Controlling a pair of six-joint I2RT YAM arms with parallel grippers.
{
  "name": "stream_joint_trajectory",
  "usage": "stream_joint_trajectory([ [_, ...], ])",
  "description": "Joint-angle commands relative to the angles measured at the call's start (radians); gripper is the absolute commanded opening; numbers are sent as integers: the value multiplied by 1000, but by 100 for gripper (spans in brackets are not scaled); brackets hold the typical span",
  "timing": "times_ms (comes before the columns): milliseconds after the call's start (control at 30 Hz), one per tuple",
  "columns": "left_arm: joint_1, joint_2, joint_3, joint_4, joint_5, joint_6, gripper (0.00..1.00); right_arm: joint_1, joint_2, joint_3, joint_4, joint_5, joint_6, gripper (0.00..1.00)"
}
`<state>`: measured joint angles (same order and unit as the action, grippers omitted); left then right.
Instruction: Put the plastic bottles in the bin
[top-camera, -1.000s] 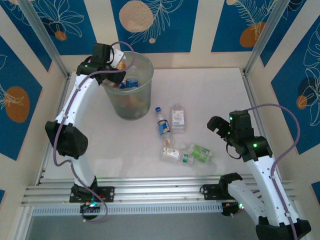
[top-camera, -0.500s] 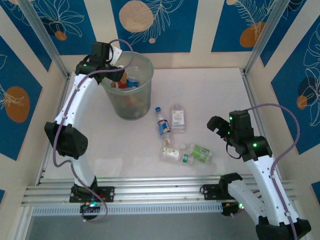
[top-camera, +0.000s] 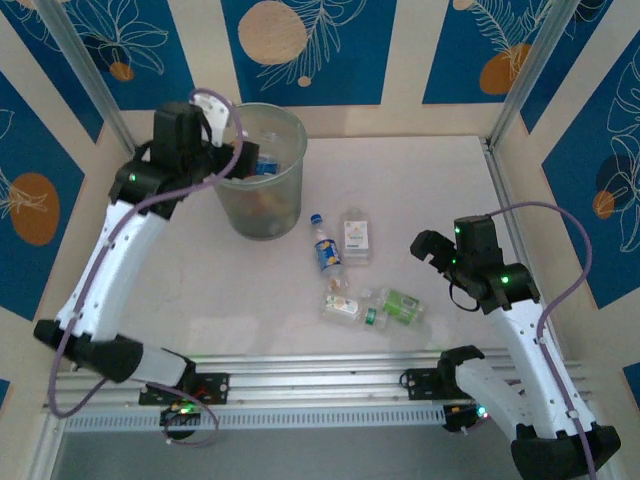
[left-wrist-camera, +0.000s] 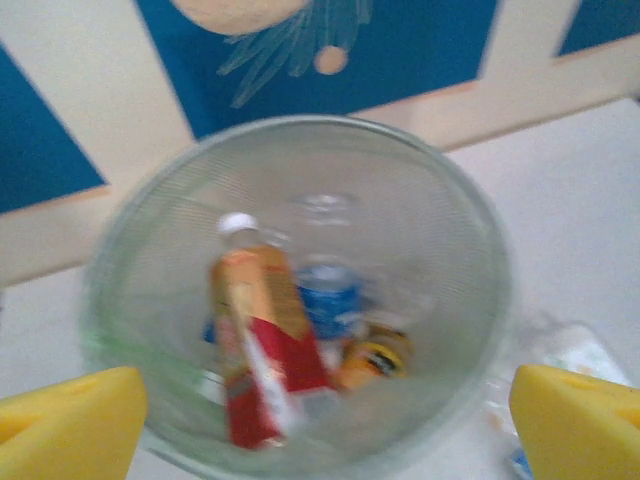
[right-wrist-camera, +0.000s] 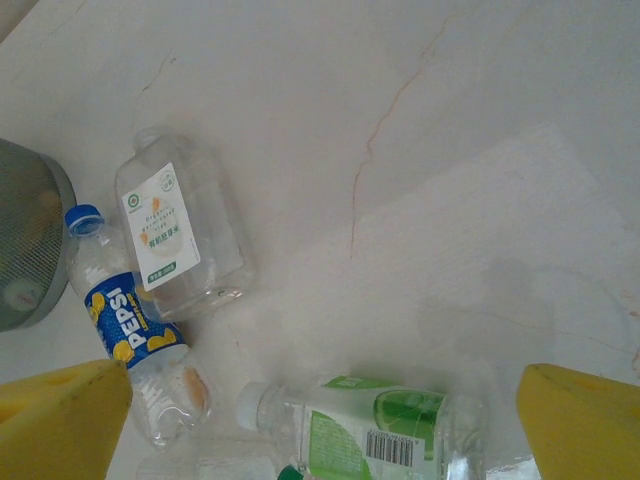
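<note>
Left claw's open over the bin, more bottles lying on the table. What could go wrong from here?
1. The left claw hangs by the rim of the bin; swinging away low could tip it.
2. The green-label bottle lies on its side close beside a neighbouring bottle; the open right claw might shove both or set one rolling.

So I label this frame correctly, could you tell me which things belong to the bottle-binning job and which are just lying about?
Job: bin; Pepsi bottle; white-label bottle; green-label bottle; clear bottle beside it; binned bottles.
Just there: aluminium rails; patterned wall panels.
</note>
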<state>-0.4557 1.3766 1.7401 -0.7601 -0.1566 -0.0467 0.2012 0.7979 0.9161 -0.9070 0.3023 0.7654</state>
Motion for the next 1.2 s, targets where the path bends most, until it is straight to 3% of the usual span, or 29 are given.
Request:
stream_joint_trajectory([
  [0, -89, -52, -145, 63, -62, -185, 93, -4, -1, -4, -13, -26, -15, 99],
  [200, -217, -132, -458, 212, -146, -499, 97, -9, 5, -21, -6, -14, -12, 99],
  [433, -300, -75, -651, 357, -153, -681, 97, -15, -1, -39, 13, -15, 4, 99],
  [700, -328, 109, -645, 444, -75, -741, 90, -14, -6, -46, 11, -22, 12, 99],
  [1167, -362, 337, -546, 461, -61, -765, 84, -17, -3, -61, 29, -17, 5, 99],
])
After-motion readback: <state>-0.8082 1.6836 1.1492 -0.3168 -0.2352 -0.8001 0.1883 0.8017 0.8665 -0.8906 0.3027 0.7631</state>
